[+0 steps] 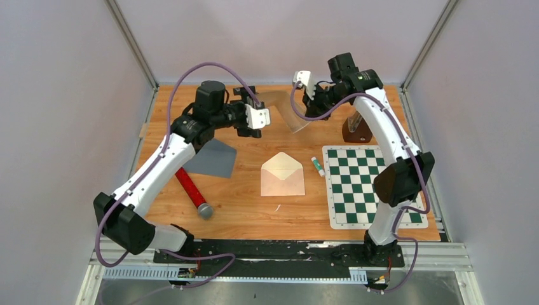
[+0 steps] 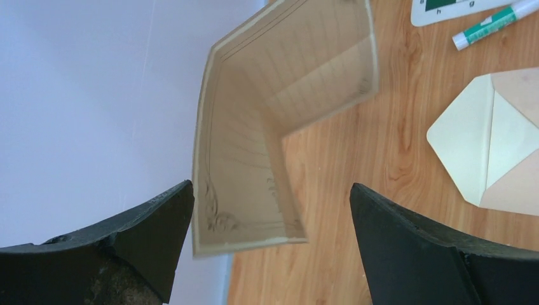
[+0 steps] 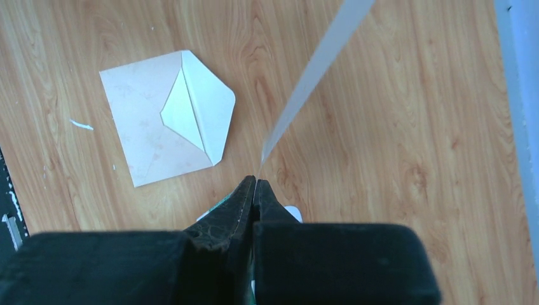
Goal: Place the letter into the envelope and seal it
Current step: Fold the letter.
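Above the table (image 1: 241,213), the letter (image 2: 254,121) in the tight pinch of the right gripper (image 3: 255,184) (left gripper (image 2: 271,189) wide, empty).

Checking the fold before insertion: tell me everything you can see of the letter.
The letter is tan lined paper with an ornate border, folded and bent half open. It hangs in the air above the wooden table, apparently pinched at one edge by the shut right gripper. The open left gripper flanks it; contact is unclear.

tan lined paper letter (image 2: 254,127): bent, aloft over far bench (image 1: 241,206) | cream paper envelope (image 1: 283,176): flap open, flat, mid-bench
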Tool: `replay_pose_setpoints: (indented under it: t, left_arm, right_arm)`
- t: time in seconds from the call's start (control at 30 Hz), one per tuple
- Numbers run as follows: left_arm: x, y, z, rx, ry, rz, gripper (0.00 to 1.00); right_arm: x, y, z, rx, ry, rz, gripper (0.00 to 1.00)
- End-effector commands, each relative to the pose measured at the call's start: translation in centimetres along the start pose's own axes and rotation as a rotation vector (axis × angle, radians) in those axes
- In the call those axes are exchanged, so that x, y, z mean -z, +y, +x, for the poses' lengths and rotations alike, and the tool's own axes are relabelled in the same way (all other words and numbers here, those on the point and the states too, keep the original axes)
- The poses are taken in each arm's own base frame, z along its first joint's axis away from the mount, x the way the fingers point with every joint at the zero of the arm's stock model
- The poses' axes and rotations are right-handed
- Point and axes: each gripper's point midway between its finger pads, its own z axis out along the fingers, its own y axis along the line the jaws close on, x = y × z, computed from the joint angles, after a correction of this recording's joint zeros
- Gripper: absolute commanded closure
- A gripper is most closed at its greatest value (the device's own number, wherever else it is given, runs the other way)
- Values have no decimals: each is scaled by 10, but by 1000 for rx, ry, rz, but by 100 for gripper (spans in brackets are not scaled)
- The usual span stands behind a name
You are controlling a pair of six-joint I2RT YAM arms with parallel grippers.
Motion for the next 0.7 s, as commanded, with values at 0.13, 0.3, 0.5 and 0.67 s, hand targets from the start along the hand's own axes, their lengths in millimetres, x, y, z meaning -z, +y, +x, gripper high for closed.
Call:
replay_pose_setpoints:
  t: [0.13, 0.3, 0.5, 0.67]
  left_arm:
    - [14, 25, -13, -71, 96, -73, 8]
    - [14, 15, -12, 131, 116, -40, 20]
    - [11, 14, -2, 177, 137, -80, 26]
    - [7, 10, -1, 217, 136, -64, 34]
  right_arm:
    - [-1, 8, -54, 47, -43, 68, 100]
    - [0, 8, -62, 56, -44, 102, 100]
    - [3, 6, -66, 23, -59, 124, 100]
    - [4, 0, -72, -27, -78, 154, 100]
